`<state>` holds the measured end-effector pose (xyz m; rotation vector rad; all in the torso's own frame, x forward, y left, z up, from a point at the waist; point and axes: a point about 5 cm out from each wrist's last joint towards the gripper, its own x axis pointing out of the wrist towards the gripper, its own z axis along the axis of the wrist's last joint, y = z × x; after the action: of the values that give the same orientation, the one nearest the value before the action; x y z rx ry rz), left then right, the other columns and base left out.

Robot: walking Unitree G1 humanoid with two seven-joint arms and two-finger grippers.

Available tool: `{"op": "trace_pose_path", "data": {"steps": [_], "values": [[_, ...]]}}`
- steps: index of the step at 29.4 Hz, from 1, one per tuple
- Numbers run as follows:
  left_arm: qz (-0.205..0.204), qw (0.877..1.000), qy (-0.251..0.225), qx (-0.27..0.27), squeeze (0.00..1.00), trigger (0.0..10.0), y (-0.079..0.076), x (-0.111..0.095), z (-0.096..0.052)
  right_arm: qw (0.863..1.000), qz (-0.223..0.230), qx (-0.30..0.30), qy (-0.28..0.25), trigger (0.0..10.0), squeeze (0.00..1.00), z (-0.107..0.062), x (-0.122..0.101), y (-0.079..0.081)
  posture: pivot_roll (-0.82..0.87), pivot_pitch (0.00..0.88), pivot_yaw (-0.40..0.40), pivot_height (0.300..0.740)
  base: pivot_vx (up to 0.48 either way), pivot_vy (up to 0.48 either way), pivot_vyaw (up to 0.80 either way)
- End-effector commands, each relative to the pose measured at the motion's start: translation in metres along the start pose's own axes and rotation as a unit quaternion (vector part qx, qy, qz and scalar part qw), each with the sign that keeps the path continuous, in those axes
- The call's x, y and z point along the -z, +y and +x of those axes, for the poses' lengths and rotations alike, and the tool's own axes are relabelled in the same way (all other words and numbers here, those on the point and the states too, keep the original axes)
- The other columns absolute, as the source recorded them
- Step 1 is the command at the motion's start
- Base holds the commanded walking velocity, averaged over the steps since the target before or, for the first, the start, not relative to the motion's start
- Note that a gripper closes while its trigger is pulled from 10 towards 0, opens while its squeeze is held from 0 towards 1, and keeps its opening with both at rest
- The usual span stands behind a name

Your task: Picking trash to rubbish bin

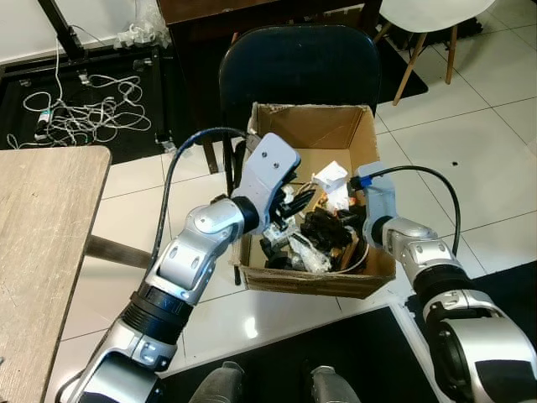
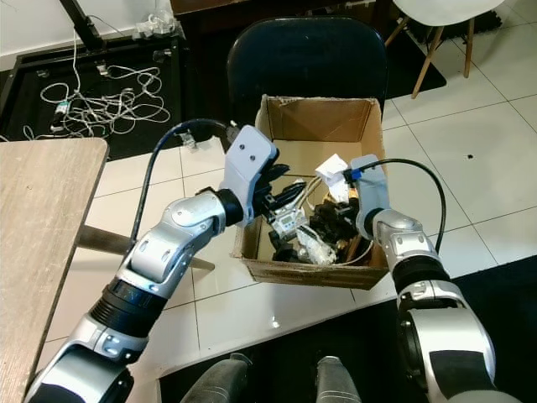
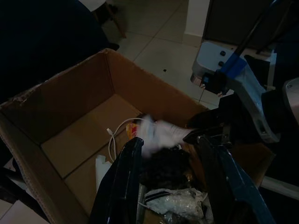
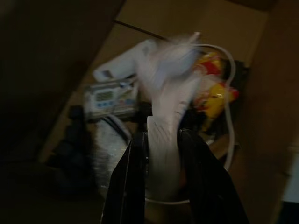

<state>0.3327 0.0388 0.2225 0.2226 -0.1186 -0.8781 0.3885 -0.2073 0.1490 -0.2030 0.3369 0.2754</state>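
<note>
An open cardboard box [image 1: 344, 126] stands on the seat of a dark chair and holds mixed trash: black pieces [image 1: 323, 227], a clear plastic bag [image 3: 175, 203], a yellow wrapper [image 4: 216, 88], a white cable [image 3: 112, 140]. My right gripper [image 4: 163, 140] reaches in from the box's right side and is shut on a white crumpled paper [image 1: 331, 176], held just above the pile. My left gripper [image 2: 281, 197] hovers over the left half of the box, open, with nothing between its fingers [image 3: 126, 182].
A wooden table [image 1: 42, 252] runs along the left. The dark chair [image 1: 298, 67] holds the box. Tangled cables [image 1: 84, 109] lie on the floor at the far left, and a white chair [image 1: 428, 25] stands at the far right. A black mat [image 1: 352, 344] lies at my feet.
</note>
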Motion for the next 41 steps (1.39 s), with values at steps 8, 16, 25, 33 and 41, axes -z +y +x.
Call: {"op": "trace_pose_path", "data": {"steps": [8,16,25,33,41], "values": [[-0.02,0.998,-0.016,-0.049,0.0,10.0,0.014,-0.003,-0.004,0.999,-0.008,0.017,-0.032,10.0,0.0,0.001,-0.015,0.0,0.04,0.259,0.067,0.74,0.0,0.0,0.0],[-0.065,0.986,-0.053,-0.145,0.0,10.0,0.027,-0.005,-0.024,0.976,0.038,0.097,-0.189,10.0,0.0,-0.016,-0.059,-0.01,0.04,0.201,0.033,0.74,0.0,0.0,0.0],[-0.099,0.964,-0.058,-0.239,0.0,10.0,0.027,0.0,-0.055,0.952,0.041,0.082,-0.291,10.0,0.0,-0.047,-0.076,0.014,0.04,0.157,0.027,0.74,0.0,0.0,0.0],[-0.1,0.951,-0.056,-0.286,0.0,10.0,0.026,0.006,-0.064,0.964,0.026,0.095,-0.247,10.0,0.0,-0.042,-0.058,0.047,0.06,0.154,0.017,0.74,0.0,0.0,0.0],[-0.119,0.947,-0.053,-0.294,0.0,10.0,0.018,0.005,-0.066,0.963,0.061,0.067,-0.255,10.0,0.0,-0.052,-0.059,0.063,0.06,0.145,0.013,0.74,0.0,0.0,0.0]]}}
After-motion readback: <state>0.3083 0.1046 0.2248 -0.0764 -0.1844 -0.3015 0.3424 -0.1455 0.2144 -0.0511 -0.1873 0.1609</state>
